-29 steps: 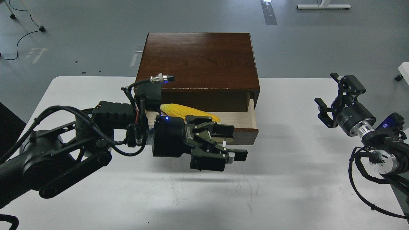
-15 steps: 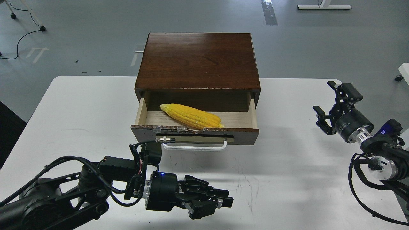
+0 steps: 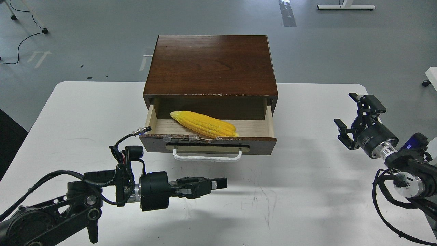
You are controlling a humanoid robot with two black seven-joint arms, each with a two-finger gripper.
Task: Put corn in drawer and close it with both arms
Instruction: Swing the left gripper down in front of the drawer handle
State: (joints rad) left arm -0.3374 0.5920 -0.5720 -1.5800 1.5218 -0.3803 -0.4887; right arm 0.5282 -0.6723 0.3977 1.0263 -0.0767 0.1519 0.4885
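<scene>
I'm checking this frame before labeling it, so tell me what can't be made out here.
- Left gripper, head view: seen side-on and dark, fingers overlap; open or shut unclear.
- Corn: lower edge hidden behind the drawer front.
- Drawer's rear interior: shadowed under the cabinet top.
- Right arm: cut off by the right edge; right gripper reads open.

The drawer (image 3: pixel 261 145) front hides the corn's (image 3: pixel 204 123) lower edge.

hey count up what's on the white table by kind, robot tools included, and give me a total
Corn: 1
Drawer, open, part of the cabinet: 1
Cabinet: 1
Robot tools: 2, left tool and right tool
Total: 5
</scene>
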